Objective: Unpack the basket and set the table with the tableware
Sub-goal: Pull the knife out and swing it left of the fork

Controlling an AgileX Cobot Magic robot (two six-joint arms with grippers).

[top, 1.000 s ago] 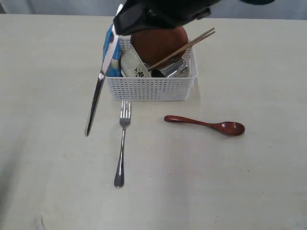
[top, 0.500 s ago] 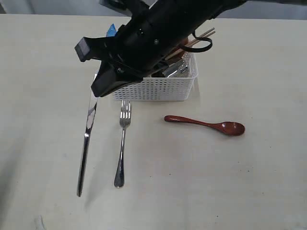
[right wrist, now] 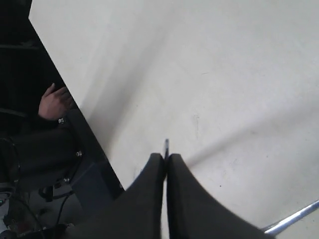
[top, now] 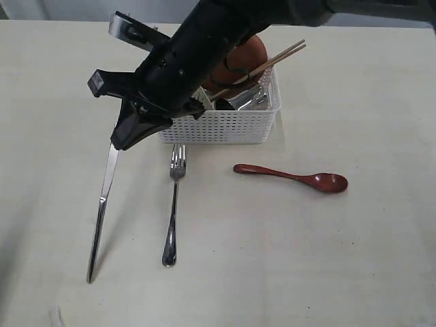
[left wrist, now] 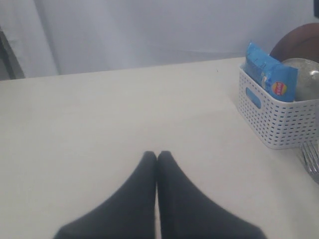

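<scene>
My right gripper [top: 123, 138] reaches across to the left of the white basket [top: 218, 125] and is shut on the upper end of a steel knife [top: 101, 206]. The knife hangs steeply, its lower tip at or just above the table [top: 272, 259], left of the fork [top: 173, 208]. In the right wrist view a sliver of knife [right wrist: 166, 145] pokes out between the shut right gripper [right wrist: 165, 157]. A dark red spoon [top: 293, 178] lies right of the fork. A brown plate [top: 248, 58], chopsticks [top: 269, 63] and a steel cup [top: 246, 99] stay in the basket. My left gripper [left wrist: 157, 155] is shut and empty over bare table.
A blue chip bag [left wrist: 269, 77] stands in the basket's [left wrist: 276, 119] end nearest my left gripper. The fork's tines [left wrist: 311, 159] lie just beside that basket. Beyond the table's edge a person's hand [right wrist: 54, 101] and dark equipment show in the right wrist view.
My right gripper has swung down and to the left from above the basket, carrying the knife. The knife's tip has dropped to the table left of the fork.
</scene>
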